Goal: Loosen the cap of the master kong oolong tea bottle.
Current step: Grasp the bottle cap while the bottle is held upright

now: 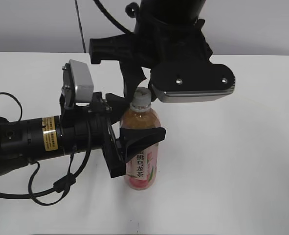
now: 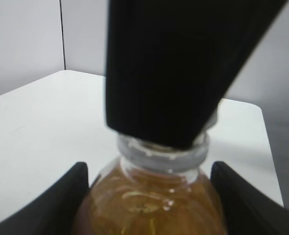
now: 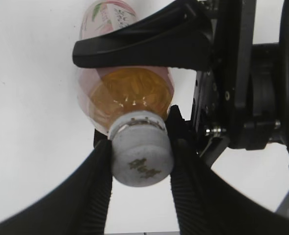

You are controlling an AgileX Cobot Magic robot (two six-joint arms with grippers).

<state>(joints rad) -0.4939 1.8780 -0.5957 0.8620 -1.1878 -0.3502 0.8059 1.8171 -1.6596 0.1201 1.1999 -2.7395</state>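
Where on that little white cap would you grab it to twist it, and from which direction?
Grip the cap by its ribbed side wall, coming down from above, since the bottle stands upright. The right gripper already pinches it on opposite sides, while the left gripper clamps the body from the side to steady it.

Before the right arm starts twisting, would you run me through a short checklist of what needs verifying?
1. Master kong oolong tea bottle upright on the table: ok.
2. Left gripper clamped around the bottle's body: ok.
3. Right gripper fingers on both sides of the cap: ok.
4. Fingers pressing firmly enough to turn it: cannot tell.
5. Cap already loosened: cannot tell.
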